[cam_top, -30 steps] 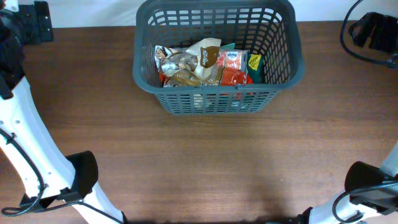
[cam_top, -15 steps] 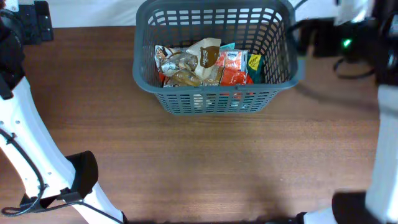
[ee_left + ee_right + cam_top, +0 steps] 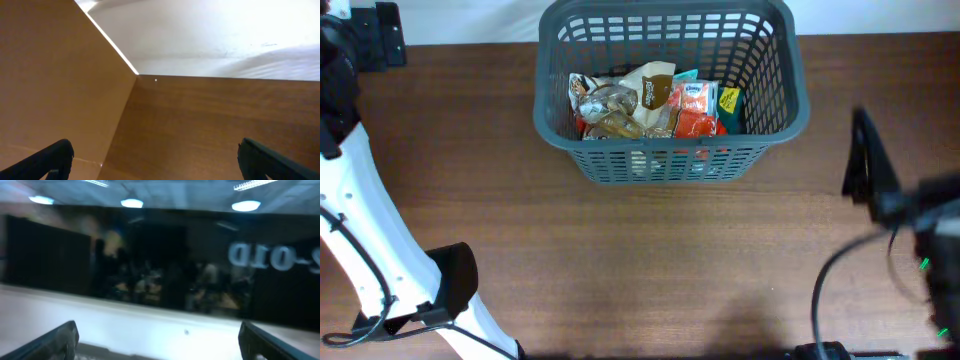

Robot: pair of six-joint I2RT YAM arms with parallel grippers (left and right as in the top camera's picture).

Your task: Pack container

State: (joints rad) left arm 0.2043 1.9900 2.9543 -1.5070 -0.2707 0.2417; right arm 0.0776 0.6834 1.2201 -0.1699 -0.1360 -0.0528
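The dark grey slotted container (image 3: 775, 125) stands at the back middle of the brown table. Inside it lie several snack packets (image 3: 650, 105), silver, brown, red and green. My left gripper (image 3: 155, 160) is open and empty, its fingers (image 3: 50, 157) wide apart over bare wood; in the overhead view it sits at the far back left (image 3: 372, 35), well away from the container. My right gripper (image 3: 160, 340) is open and empty and faces a white wall and a dark window. The right arm (image 3: 868, 165) shows blurred at the right, beside the container.
The left arm's white link (image 3: 365, 230) and black base (image 3: 455, 285) take up the front left. A black cable (image 3: 830, 290) loops at the front right. The table's back edge meets a white surface (image 3: 470, 20) behind the container.
The right arm has swung from the back right corner forward along the right side, and is blurred by the motion. The container, packets and left arm have not moved.
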